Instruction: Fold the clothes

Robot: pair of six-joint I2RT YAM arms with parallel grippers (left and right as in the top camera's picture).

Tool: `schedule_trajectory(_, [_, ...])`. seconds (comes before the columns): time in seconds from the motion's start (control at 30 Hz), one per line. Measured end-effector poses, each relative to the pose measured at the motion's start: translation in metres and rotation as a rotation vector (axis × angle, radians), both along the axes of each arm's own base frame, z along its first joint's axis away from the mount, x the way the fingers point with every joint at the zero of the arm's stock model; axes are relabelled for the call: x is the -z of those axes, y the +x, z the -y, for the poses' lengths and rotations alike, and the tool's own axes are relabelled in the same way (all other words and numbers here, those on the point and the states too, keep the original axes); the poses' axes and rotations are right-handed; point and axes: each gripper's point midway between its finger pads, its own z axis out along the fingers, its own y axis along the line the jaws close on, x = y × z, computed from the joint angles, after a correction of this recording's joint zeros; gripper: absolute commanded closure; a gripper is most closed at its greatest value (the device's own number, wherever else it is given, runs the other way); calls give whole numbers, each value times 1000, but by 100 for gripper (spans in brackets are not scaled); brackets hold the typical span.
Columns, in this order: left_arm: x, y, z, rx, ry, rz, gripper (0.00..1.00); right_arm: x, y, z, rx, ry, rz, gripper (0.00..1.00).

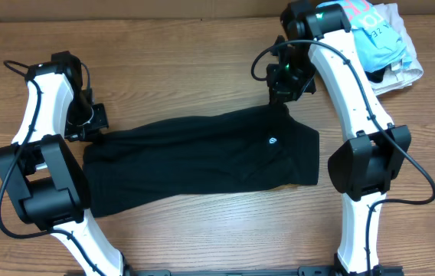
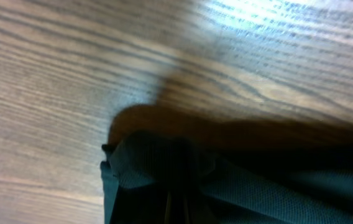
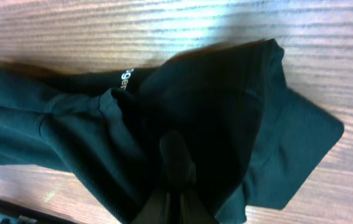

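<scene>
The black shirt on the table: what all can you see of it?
The black shirt is plain, soft fabric, lying wrinkled across the wooden table as a long, partly folded band. A small round white label shows near the right arm's end, and tiny white lettering appears in the right wrist view. The left gripper is shut on one far corner and the right gripper on the opposite far edge, bunching the cloth.

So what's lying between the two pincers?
The black shirt, spread flat on the table from the left pincer across to the right pincer. The overhead view shows it best.
</scene>
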Motion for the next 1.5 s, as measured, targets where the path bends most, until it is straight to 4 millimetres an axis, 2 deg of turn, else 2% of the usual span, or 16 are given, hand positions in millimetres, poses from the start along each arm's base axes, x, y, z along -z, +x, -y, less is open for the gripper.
schedule_trajectory(0.17, [0, -8, -4, 4, 24, -35, 96, 11, -15, -4, 14, -30, -57, 96])
schedule_trajectory(0.4, [13, -25, -8, 12, 55, -94, 96, 52, -64, 10, 47, -168, -213, 96])
schedule_trajectory(0.47, [15, -27, -8, 13, 61, -102, 81, 62, -79, 14, 55, -201, -242, 96])
schedule_trajectory(0.5, [15, -28, -9, 20, 65, -107, 62, 65, -84, 14, 59, -209, -248, 95])
schedule_trajectory(0.53, [15, -29, -10, 31, 71, -111, 47, 68, -89, 16, 62, -217, -253, 92])
schedule_trajectory(0.57, [15, -30, -12, 39, 77, -117, 39, 69, -94, 18, 68, -224, -261, 85])
schedule_trajectory(0.63, [15, -32, -14, 42, 89, -123, 34, 69, -101, 23, 82, -242, -272, 76])
schedule_trajectory(0.73, [14, -34, -15, 48, 98, -136, 32, 65, -101, 27, 88, -249, -260, 72])
schedule_trajectory(0.8, [12, -40, -14, 50, 93, -162, 32, 63, -100, 28, 90, -248, -248, 60])
schedule_trajectory(0.9, [0, -42, -13, 51, 86, -178, 32, 57, -94, 28, 94, -236, -204, 46])
schedule_trajectory(0.97, [-11, -33, -14, 47, 84, -151, 31, 47, -91, 27, 94, -222, -162, 39])
schedule_trajectory(1.03, [-29, -20, -14, 44, 85, -88, 30, 28, -87, 27, 93, -194, -90, 34])
schedule_trajectory(1.17, [-83, -5, -6, 52, 66, 106, 25, -31, -87, 28, 96, -120, 100, 27])
schedule_trajectory(1.37, [-183, -23, 14, 58, 55, 415, 19, -128, -124, 40, 116, -3, 387, 19])
schedule_trajectory(1.43, [-203, -32, 19, 62, 55, 487, 18, -148, -141, 46, 120, 19, 444, 18])
schedule_trajectory(1.5, [-206, -40, 23, 61, 53, 524, 17, -159, -156, 51, 126, 31, 470, 18])
